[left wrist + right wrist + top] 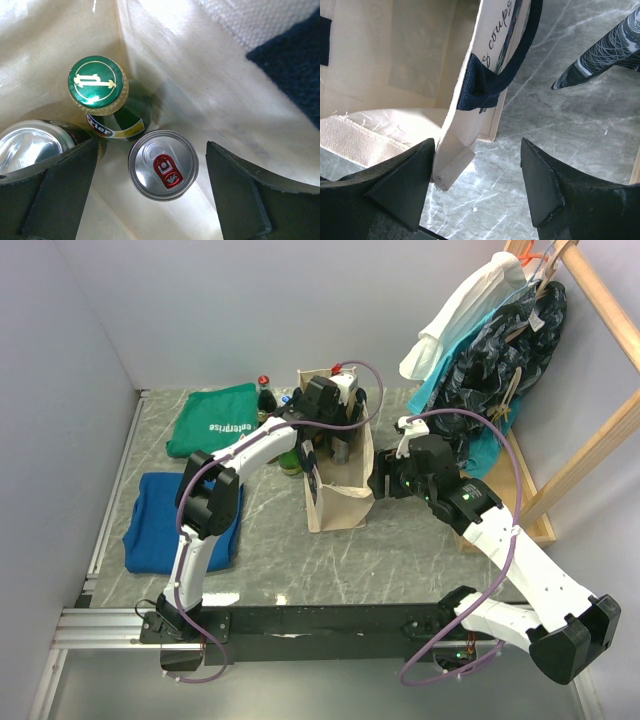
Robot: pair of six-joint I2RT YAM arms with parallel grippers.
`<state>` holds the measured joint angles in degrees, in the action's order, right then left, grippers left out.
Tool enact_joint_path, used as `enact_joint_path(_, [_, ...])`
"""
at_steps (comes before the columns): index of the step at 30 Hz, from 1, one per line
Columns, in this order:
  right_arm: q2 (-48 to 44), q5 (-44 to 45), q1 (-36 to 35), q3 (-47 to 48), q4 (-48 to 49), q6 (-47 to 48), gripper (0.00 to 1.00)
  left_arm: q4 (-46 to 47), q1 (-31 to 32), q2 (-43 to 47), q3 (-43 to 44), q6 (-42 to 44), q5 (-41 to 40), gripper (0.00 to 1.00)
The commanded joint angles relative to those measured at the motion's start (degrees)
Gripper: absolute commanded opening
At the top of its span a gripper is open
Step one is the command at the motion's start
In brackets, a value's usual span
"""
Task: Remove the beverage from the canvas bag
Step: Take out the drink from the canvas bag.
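Observation:
The cream canvas bag with navy handles stands mid-table. My left gripper is down inside its open top, open. In the left wrist view my left gripper has its jaws spread either side of a silver can with a red tab, not touching it. A green-capped glass bottle and a second can stand beside it. My right gripper is open at the bag's right side. In the right wrist view my right gripper has the bag's rim between its jaws, against the left finger, below the navy handle.
A green cloth and a blue cloth lie at the left. Bottles stand to the left of the bag. A wooden rack with hanging bags fills the back right; a black plastic bag hangs near my right gripper.

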<state>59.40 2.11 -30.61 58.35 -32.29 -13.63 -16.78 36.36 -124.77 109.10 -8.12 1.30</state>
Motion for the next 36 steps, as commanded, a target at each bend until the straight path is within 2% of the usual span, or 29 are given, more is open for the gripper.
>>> enact_joint_path(1, [-0.7,1.2,-0.3,0.8,0.2,0.0,0.75,0.8,0.8,-1.1,1.2,1.3,-1.1,0.93])
enact_joint_path(9, [-0.5,1.4,-0.4,0.9,0.4,0.2,0.75,0.5,1.2,-1.6,1.4,1.5,-1.1,0.89])
enact_joint_path(15, [-0.3,1.2,-0.4,0.6,0.5,0.2,0.75,-0.3,1.3,-2.1,2.2,2.0,-2.9,0.92])
enact_joint_path(36, [0.3,1.1,-0.4,0.1,0.8,0.3,0.75,-0.7,1.6,-2.8,1.4,2.7,-5.0,0.9])
